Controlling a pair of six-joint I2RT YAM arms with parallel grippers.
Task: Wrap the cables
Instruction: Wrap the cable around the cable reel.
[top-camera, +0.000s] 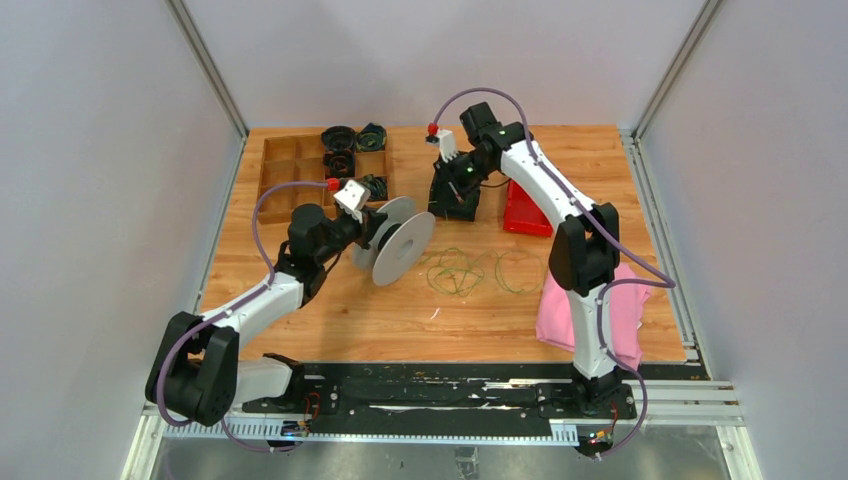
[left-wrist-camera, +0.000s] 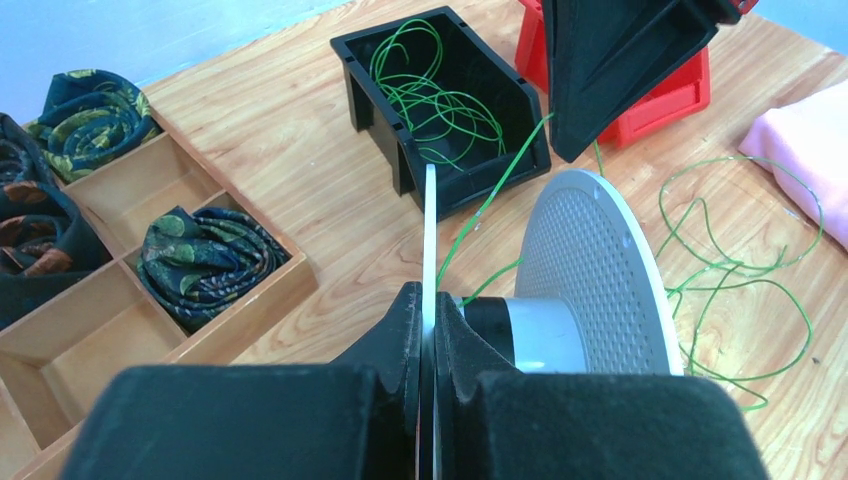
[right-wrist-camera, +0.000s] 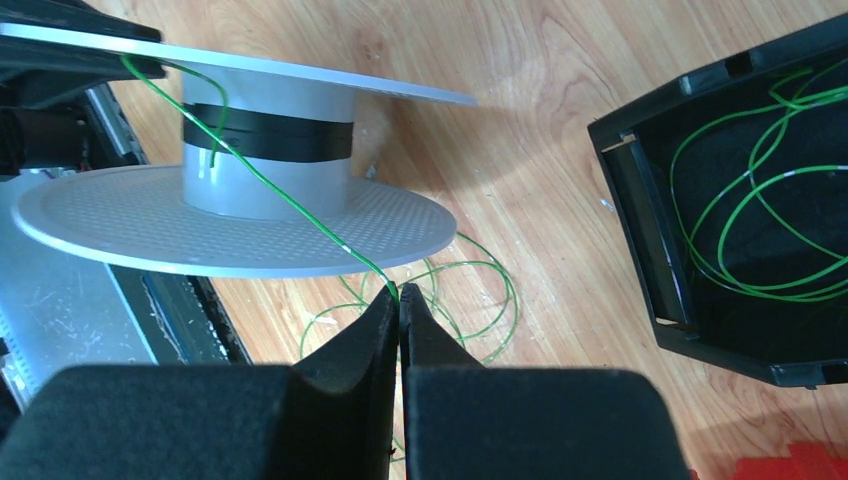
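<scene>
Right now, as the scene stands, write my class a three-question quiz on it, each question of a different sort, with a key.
1. True or false: the left pincer is shut on a flange of the grey spool.
2. The right pincer pinches: A) a green cable; B) the spool's flange; C) nothing.
3. What colour is the bin holding more of that cable?

Key: 1 true; 2 A; 3 black.
</scene>
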